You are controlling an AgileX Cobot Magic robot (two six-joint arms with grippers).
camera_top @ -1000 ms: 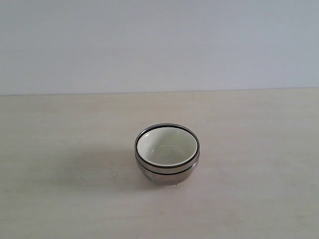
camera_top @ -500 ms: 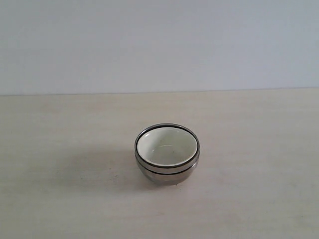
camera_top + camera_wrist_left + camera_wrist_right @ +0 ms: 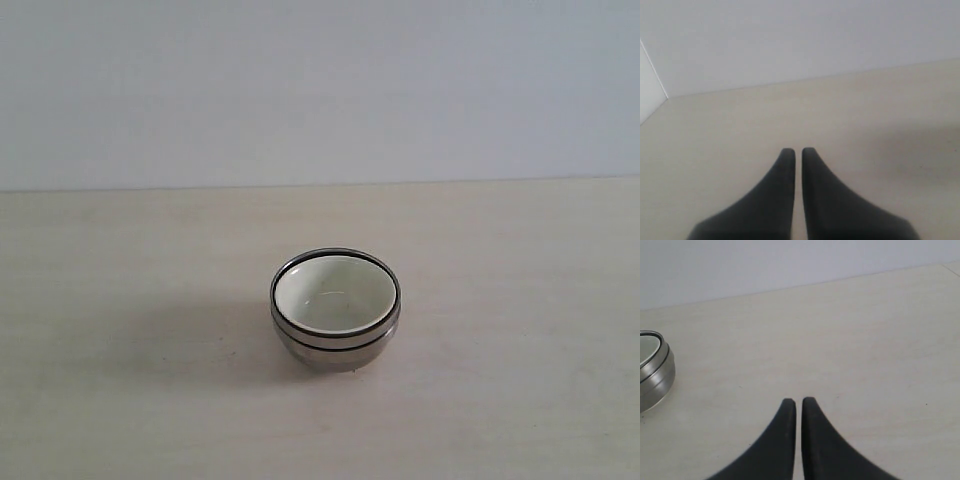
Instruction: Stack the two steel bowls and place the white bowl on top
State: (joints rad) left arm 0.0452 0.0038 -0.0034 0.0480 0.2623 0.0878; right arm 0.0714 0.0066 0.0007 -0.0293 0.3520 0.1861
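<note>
**A:** Where is the left arm?

**B:** The left gripper (image 3: pixel 796 150) is clenched on nothing, its tips almost touching, over bare table (image 3: pixel 715 150). Its camera shows no bowl. I judge that it sits out toward nine o'clock of the stack.

**A:** And the bowls?

**B:** In the exterior view they stand near the middle of the table, a touch toward six o'clock. The two steel bowls (image 3: pixel 335 350) are nested, one rim just above the other. The white bowl (image 3: pixel 333 297) sits upright inside the upper one and looks empty.

**A:** The right arm?

**B:** The right gripper (image 3: pixel 796 401) is also closed with nothing between its tips. It is well apart from the stack, which shows only at the edge of its camera. I'd put it toward three o'clock.

**A:** So which step is this?

**B:** I judge the stacking done, since all three bowls are nested and neither arm shows in the exterior view. The next move calls only for keeping both arms clear of the stack.
</note>
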